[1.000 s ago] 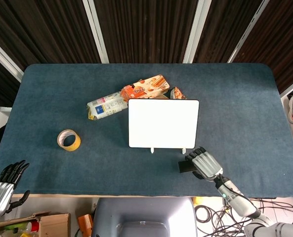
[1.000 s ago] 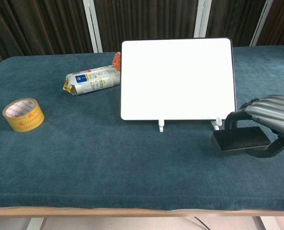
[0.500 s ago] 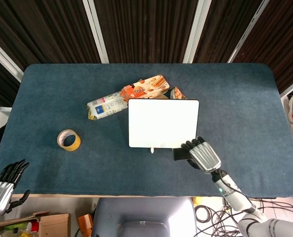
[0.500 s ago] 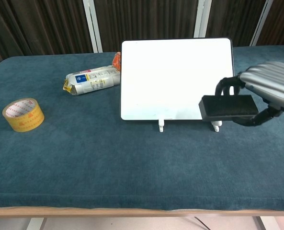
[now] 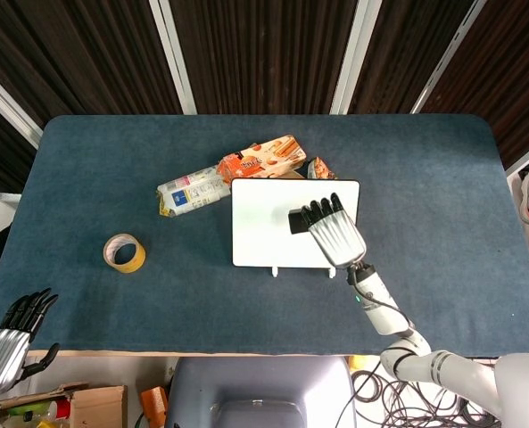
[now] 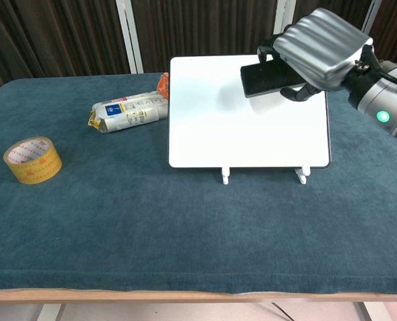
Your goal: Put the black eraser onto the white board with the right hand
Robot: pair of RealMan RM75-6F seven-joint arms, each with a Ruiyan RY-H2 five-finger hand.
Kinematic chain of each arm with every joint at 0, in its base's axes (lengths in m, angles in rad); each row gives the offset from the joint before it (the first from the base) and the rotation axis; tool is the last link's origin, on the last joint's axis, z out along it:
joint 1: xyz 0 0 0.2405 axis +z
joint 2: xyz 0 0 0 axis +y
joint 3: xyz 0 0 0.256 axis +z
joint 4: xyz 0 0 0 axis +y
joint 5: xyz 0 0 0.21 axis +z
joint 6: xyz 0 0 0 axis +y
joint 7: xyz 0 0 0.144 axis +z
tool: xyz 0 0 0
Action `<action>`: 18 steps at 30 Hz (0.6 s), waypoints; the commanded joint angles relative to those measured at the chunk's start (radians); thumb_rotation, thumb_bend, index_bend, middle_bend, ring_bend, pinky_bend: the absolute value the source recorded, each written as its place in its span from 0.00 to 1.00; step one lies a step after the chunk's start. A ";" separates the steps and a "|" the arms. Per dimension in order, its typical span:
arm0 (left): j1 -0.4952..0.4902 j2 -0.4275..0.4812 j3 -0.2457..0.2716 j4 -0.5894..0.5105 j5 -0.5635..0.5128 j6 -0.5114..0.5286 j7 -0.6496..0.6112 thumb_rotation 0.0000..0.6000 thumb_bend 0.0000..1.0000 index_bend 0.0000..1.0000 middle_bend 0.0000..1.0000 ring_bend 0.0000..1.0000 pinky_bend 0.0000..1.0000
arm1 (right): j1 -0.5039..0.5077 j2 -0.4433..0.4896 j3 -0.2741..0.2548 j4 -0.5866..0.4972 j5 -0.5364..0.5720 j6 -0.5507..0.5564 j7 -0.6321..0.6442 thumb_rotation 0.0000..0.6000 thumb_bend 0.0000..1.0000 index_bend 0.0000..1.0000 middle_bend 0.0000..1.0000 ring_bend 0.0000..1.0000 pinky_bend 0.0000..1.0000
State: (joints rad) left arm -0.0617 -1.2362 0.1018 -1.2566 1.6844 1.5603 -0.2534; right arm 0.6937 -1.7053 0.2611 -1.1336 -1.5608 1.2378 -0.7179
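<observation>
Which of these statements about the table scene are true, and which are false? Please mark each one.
1. The right hand holds the black eraser. True.
2. The eraser lies flat on the blue cloth beside the tape. False: it is in the hand, in front of the white board.
3. The yellow tape roll sits left of the board. True.
4. The left hand presses on the board. False: it is at the table's near left corner, holding nothing.
5. Snack packets lie behind the board. True.
</observation>
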 commanded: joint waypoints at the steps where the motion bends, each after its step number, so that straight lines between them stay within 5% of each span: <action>1: 0.003 0.004 0.001 -0.003 0.000 0.002 0.005 1.00 0.37 0.00 0.02 0.02 0.08 | 0.034 -0.064 0.012 0.080 0.030 -0.027 0.001 1.00 0.24 0.75 0.49 0.37 0.36; 11: 0.004 0.010 0.002 -0.004 -0.007 -0.009 -0.001 1.00 0.37 0.00 0.02 0.02 0.08 | 0.068 -0.149 0.015 0.204 0.082 -0.041 0.041 1.00 0.24 0.66 0.45 0.37 0.35; 18: 0.006 0.009 0.000 0.004 -0.011 -0.011 -0.011 1.00 0.37 0.00 0.02 0.02 0.08 | 0.065 -0.151 0.019 0.196 0.129 -0.049 0.008 1.00 0.24 0.26 0.34 0.32 0.34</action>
State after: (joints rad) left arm -0.0559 -1.2270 0.1020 -1.2534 1.6736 1.5498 -0.2644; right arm 0.7597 -1.8574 0.2804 -0.9347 -1.4347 1.1889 -0.7064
